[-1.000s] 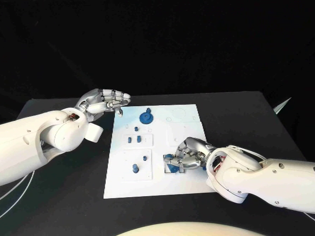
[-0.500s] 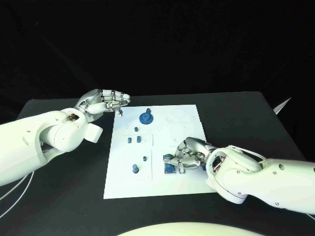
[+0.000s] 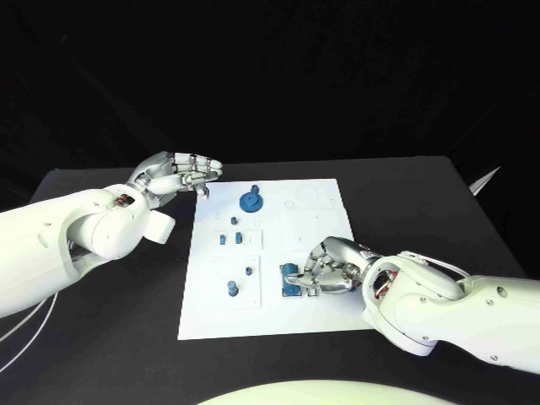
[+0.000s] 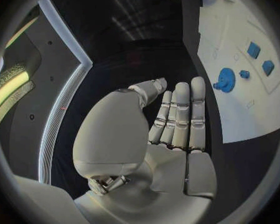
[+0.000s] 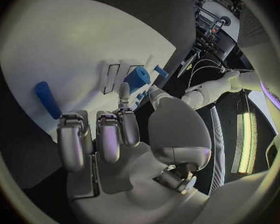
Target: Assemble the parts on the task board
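The task board (image 3: 288, 253) lies in the middle of the worktop (image 3: 416, 202); the left hand (image 3: 179, 175) sits off the board's far left corner, over the worktop; the right hand (image 3: 328, 268) lies over the board's near right part, at a block part (image 3: 294, 281); a round part (image 3: 252, 201) sits at the far end; small parts (image 3: 233, 239) lie between, left of centre.

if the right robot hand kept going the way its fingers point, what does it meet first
Most likely the blue part on the board: the right robot hand has its fingertips right at that piece, pointing towards the board's left side. Whether they touch it already is unclear. Beyond it stands a blue peg.
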You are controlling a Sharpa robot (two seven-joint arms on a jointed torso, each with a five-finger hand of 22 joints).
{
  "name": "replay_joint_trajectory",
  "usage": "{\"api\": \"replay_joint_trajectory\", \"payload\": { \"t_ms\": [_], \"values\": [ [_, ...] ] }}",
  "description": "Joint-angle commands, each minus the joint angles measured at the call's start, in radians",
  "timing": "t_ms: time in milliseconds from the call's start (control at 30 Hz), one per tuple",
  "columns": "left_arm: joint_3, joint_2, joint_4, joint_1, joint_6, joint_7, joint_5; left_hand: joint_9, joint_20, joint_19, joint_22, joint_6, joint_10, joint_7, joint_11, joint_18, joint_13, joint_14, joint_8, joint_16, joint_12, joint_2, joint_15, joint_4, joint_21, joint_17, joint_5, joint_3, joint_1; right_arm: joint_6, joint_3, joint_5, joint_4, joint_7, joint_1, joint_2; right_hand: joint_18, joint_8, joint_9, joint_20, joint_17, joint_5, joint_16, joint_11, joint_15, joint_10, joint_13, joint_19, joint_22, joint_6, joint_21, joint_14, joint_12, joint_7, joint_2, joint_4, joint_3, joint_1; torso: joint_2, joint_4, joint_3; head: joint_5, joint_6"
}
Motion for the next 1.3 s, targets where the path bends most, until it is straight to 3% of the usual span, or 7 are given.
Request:
{"api": "replay_joint_trajectory", "payload": {
  "t_ms": [33,500,767,1300],
  "values": [
    [0.001,0.001,0.002,0.0,0.007,0.005,-0.002,-0.001,0.005,0.001,-0.001,-0.004,-0.009,0.009,0.001,0.008,-0.001,0.001,0.006,0.006,0.007,0.007,0.0,-0.001,-0.002,-0.001,0.007,-0.004,-0.001,0.046,0.0,-0.001,0.022,0.03,-0.001,-0.015,-0.011,0.007,0.0,-0.007,0.259,0.012,0.006,-0.007,-0.003,0.038,0.164,0.105,0.259,-0.007,0.002,0.105,0.006,0.0,-0.008,-0.003,-0.009,0.026,0.0,-0.0017,0.0002,0.001,-0.001],
    [0.001,0.001,0.002,0.0,0.007,0.006,-0.002,-0.001,0.005,0.001,-0.001,-0.004,-0.009,0.009,0.001,0.008,-0.001,0.001,0.006,0.006,0.007,0.007,0.0,-0.001,-0.002,-0.001,0.007,-0.004,-0.001,0.083,-0.001,0.021,0.02,0.044,-0.001,-0.039,-0.011,0.009,-0.006,-0.006,0.258,0.026,0.006,-0.006,-0.002,0.04,0.168,0.105,0.259,-0.011,0.002,0.105,0.007,0.001,-0.028,-0.016,-0.023,0.114,0.001,-0.0004,-0.0002,0.001,0.0],
    [0.001,0.0,0.003,0.0,0.008,0.006,-0.002,-0.002,0.005,0.002,-0.001,-0.005,-0.011,0.01,0.001,0.008,-0.002,0.0,0.007,0.008,0.008,0.006,0.0,-0.002,-0.001,-0.002,0.007,-0.004,-0.001,0.087,-0.001,0.021,-0.002,0.032,-0.002,-0.023,-0.011,0.009,-0.01,-0.006,0.259,0.031,0.006,-0.006,-0.002,0.04,0.169,0.106,0.259,-0.01,0.003,0.105,0.008,0.001,-0.004,-0.002,-0.014,0.124,0.001,0.0007,-0.0003,0.002,-0.002],
    [0.001,-0.001,0.003,0.0,0.008,0.006,-0.002,-0.002,0.005,0.002,-0.001,-0.005,-0.011,0.01,0.001,0.008,-0.002,0.0,0.007,0.008,0.008,0.006,0.0,-0.002,-0.001,-0.002,0.007,-0.004,-0.001,0.065,-0.001,0.0,-0.017,0.019,-0.005,-0.01,-0.012,0.009,-0.012,-0.006,0.263,0.035,0.008,-0.006,-0.002,0.042,0.172,0.107,0.261,-0.009,0.009,0.106,0.011,0.001,0.016,0.008,-0.005,0.125,0.0,-0.0005,-0.0001,0.004,-0.005]
  ]
}}
